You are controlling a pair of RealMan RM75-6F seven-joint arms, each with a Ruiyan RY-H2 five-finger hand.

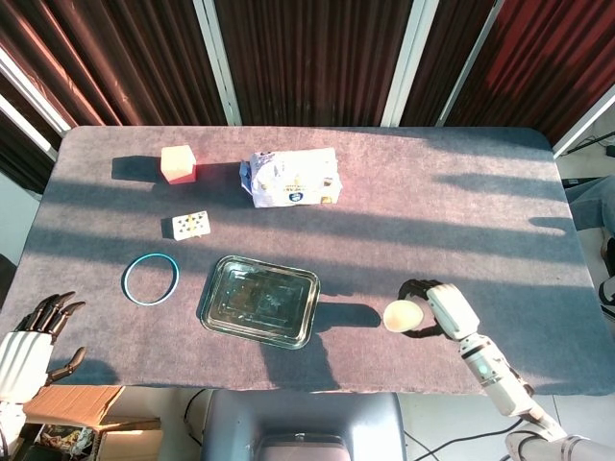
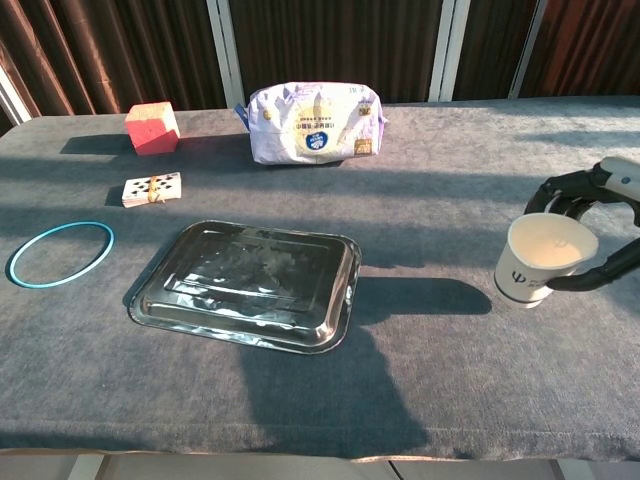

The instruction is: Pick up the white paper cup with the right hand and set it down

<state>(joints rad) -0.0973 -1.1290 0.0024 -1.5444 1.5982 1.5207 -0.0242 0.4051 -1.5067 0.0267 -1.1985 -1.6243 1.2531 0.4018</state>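
Note:
The white paper cup (image 1: 403,315) (image 2: 545,258) is near the table's front edge on the right, just to the right of the metal tray. My right hand (image 1: 444,309) (image 2: 582,188) grips it from the right side, dark fingers curled round the far wall and the thumb against the near wall. The cup looks raised slightly off the cloth and tilted a little, its shadow falling to the left. My left hand (image 1: 29,346) hangs off the table's front left corner with fingers spread, holding nothing; the chest view does not show it.
A shallow metal tray (image 1: 223,288) (image 2: 170,262) lies left of the cup. Further left lies a teal ring (image 1: 150,279) (image 2: 60,253). At the back are a deck of cards (image 1: 190,225), a pink block (image 1: 178,163) and a white pouch (image 1: 290,177) (image 2: 313,122).

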